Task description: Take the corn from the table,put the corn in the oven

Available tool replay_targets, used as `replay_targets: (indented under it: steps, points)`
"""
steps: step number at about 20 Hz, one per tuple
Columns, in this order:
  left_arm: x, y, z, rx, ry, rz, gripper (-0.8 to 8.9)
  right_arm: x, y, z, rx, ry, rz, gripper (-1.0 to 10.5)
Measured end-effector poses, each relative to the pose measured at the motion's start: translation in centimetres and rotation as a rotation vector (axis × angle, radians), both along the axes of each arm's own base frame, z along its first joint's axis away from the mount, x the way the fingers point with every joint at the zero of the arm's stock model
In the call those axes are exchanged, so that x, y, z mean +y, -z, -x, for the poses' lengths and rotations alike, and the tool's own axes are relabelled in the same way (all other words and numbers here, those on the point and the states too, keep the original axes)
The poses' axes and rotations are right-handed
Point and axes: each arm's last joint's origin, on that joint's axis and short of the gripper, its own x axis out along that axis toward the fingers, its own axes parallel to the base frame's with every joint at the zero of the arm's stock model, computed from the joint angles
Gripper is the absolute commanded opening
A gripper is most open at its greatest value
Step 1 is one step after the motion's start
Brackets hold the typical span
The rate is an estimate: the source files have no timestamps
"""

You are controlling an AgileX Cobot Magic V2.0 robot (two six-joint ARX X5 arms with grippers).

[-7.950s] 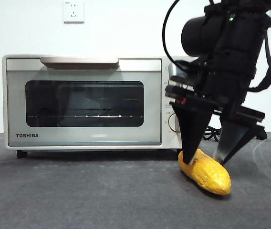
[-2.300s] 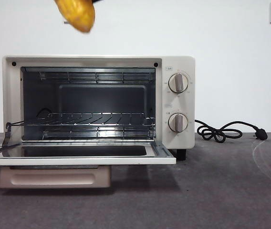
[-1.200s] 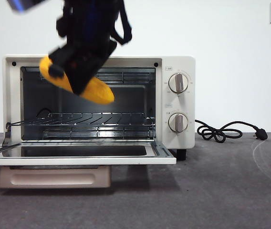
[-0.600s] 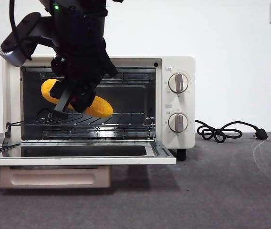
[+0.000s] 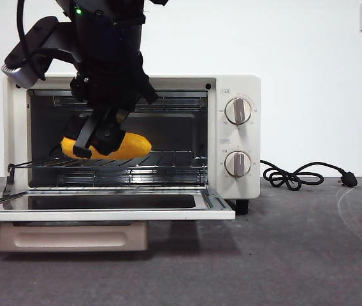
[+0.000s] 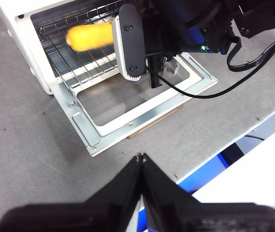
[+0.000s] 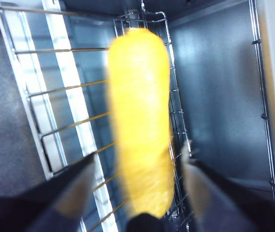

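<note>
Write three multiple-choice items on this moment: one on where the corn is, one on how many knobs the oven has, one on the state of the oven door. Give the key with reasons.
1. Where is the corn?
A. on the wire rack inside the oven
B. on the table beside the cord
C. on top of the oven

2. How many round knobs does the oven show?
A. one
B. two
C. four

3. What state is the oven door in?
A. shut
B. folded down open
C. taken off

Key: 1 A, the corn lies on the rack with the right gripper around it, jaws spread clear of it; 2 B, the front view shows two knobs stacked on the panel; 3 B, the door lies flat in front of the cavity.
</note>
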Motion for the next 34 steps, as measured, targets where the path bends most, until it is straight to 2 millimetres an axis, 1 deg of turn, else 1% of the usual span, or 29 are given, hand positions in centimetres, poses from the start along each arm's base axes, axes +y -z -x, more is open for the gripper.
replay_targets:
  steps: [8,12,14,17,21,24,25,26,28,29,30,31,32,34]
  points:
    - [0.0,0.0,0.0,-0.005,-0.008,-0.006,-0.08,-0.1,-0.1,0.1,-0.046,0.084,0.000,3.8]
    - [0.0,-0.1,-0.1,-0.023,-0.022,-0.013,-0.08,0.3,-0.3,1.0,-0.054,0.088,-0.012,3.8]
    - [0.0,-0.2,-0.2,-0.037,-0.018,-0.008,-0.08,0.5,-1.2,1.7,-0.064,0.077,-0.034,3.8]
    - [-0.1,-0.4,-0.3,-0.063,-0.010,0.000,-0.08,0.3,-3.2,2.9,-0.087,0.068,-0.071,3.8]
    - [-0.8,-0.9,-1.2,-0.095,0.004,0.001,-0.08,-1.1,-4.9,4.3,-0.022,0.073,-0.060,3.8]
    - [-2.1,-1.1,-2.6,-0.092,0.022,-0.033,-0.08,-2.6,-6.3,5.7,0.093,0.075,-0.104,3.7]
    - [-2.8,-1.1,-3.4,-0.085,0.033,-0.054,-0.08,-3.2,-7.1,6.3,0.121,0.086,-0.135,3.7]
    - [-3.4,-1.1,-4.2,-0.084,0.043,-0.072,-0.09,-3.8,-8.0,6.9,0.142,0.092,-0.170,3.5]
    - [-4.9,-1.0,-5.9,-0.068,0.082,-0.095,-0.09,-5.2,-10.0,8.0,0.189,0.076,-0.248,1.3]
    - [-5.7,-0.9,-6.7,-0.058,0.115,-0.096,-0.09,-5.9,-11.0,8.5,0.216,0.060,-0.282,0.6]
    - [-6.4,-0.8,-7.6,-0.042,0.151,-0.094,-0.09,-6.9,-12.2,9.1,0.245,0.046,-0.324,0.2]
    - [-6.9,-0.6,-8.4,-0.031,0.169,-0.091,-0.09,-7.8,-13.2,9.5,0.260,0.040,-0.355,-0.1]
    - [-7.4,-0.3,-9.6,-0.006,0.186,-0.091,-0.09,-8.8,-14.2,10.0,0.266,0.037,-0.383,-0.1]
    - [-7.7,0.4,-11.8,0.053,0.220,-0.056,-0.09,-10.5,-15.7,10.8,0.263,0.038,-0.411,-0.1]
